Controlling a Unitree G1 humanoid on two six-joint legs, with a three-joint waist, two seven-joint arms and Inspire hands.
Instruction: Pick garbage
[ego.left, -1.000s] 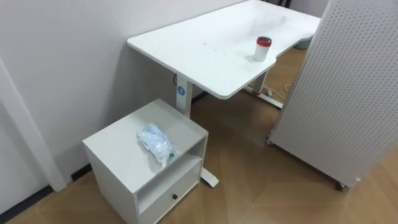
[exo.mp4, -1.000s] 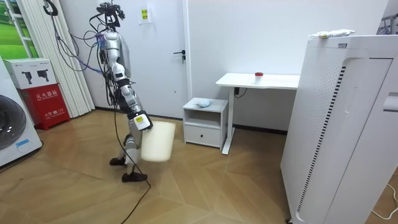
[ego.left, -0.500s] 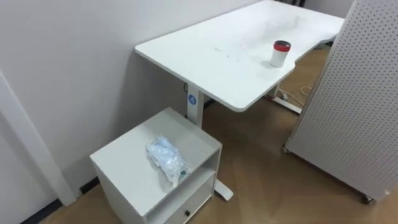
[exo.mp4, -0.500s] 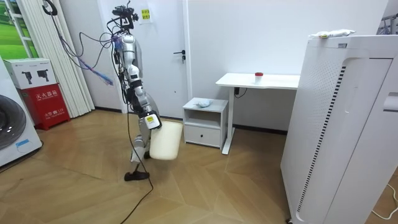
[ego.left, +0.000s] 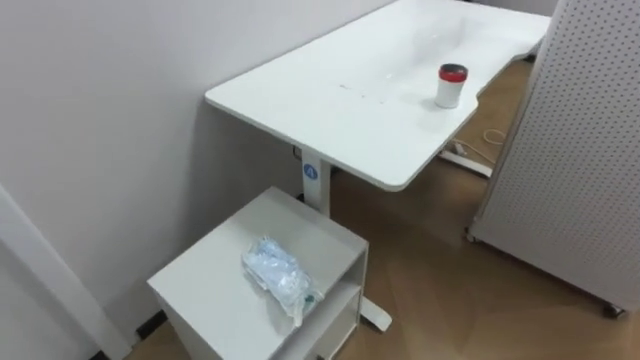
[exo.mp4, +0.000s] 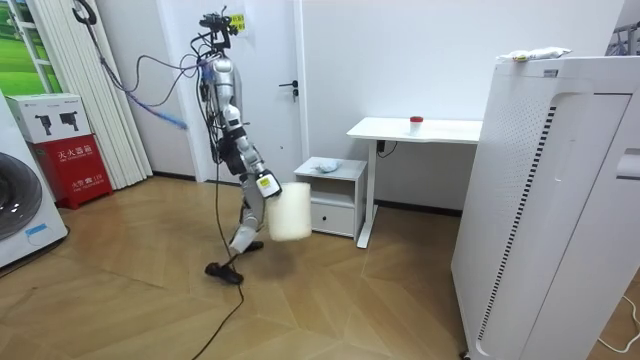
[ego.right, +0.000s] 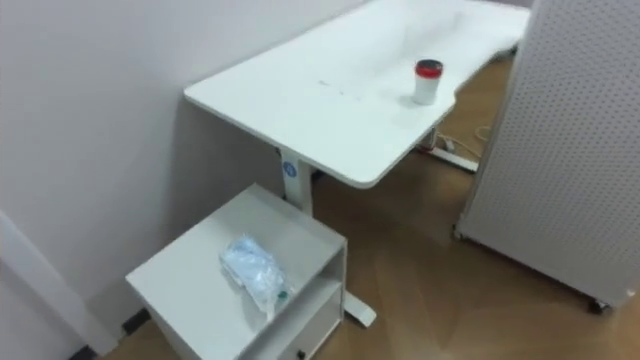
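Wood floor (ego.left: 430, 270) and a plain white wall (ego.left: 100, 120) frame a low white cabinet (ego.left: 210, 290) tucked beside a white desk (ego.left: 330, 100). A crumpled clear plastic bag (ego.left: 280, 280), the garbage, lies on the cabinet top near its front edge. A red-lidded cup (ego.left: 452, 85) stands on the desk, and a perforated white panel (ego.left: 580, 150) stands close by. In the room view the robot stands near the cabinet, its right hand (exo.mp4: 266, 186) low at a pale bin (exo.mp4: 290, 211); its grip is too small to tell.
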